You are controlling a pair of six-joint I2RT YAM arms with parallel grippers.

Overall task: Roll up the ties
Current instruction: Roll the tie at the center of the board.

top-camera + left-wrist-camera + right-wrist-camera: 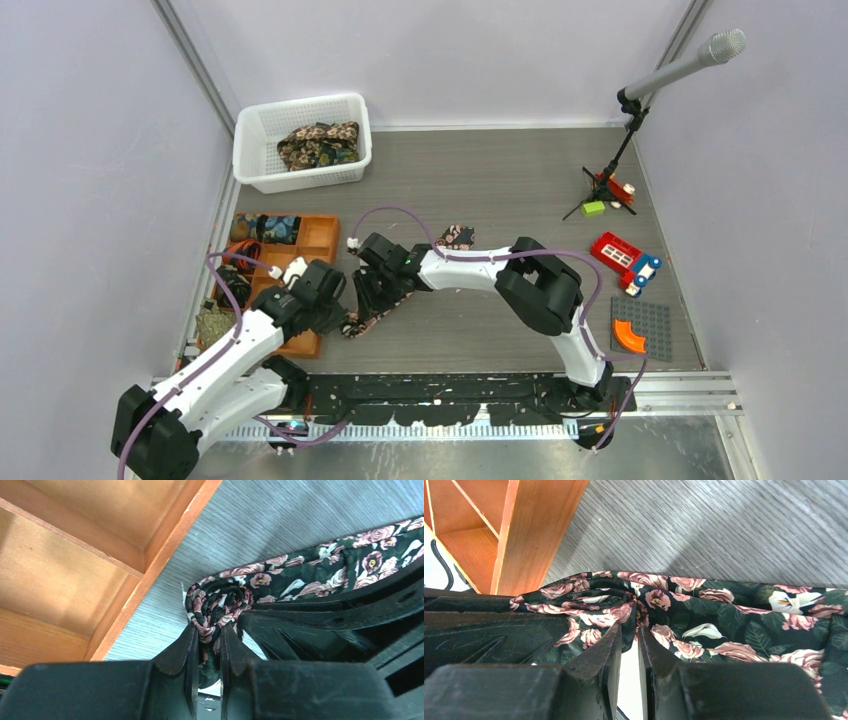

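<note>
A black tie with pink-cream flowers (372,318) lies on the grey table beside the orange tray. Its near end is wound into a small roll (217,605). My left gripper (206,639) is shut on that roll. My right gripper (629,630) is shut on a fold of the same tie (704,625) just past the roll. In the top view both grippers meet over the tie, the left gripper (345,312) to the left of the right gripper (372,296). The tie's far end (456,237) shows behind the right arm. More patterned ties (318,143) lie in the white basket.
The orange compartment tray (318,238) stands just left of the grippers and holds rolled ties (268,228). The white mesh basket (255,160) is at the back left. A microphone stand (610,180), toy blocks (625,262) and a grey baseplate (650,322) sit at the right.
</note>
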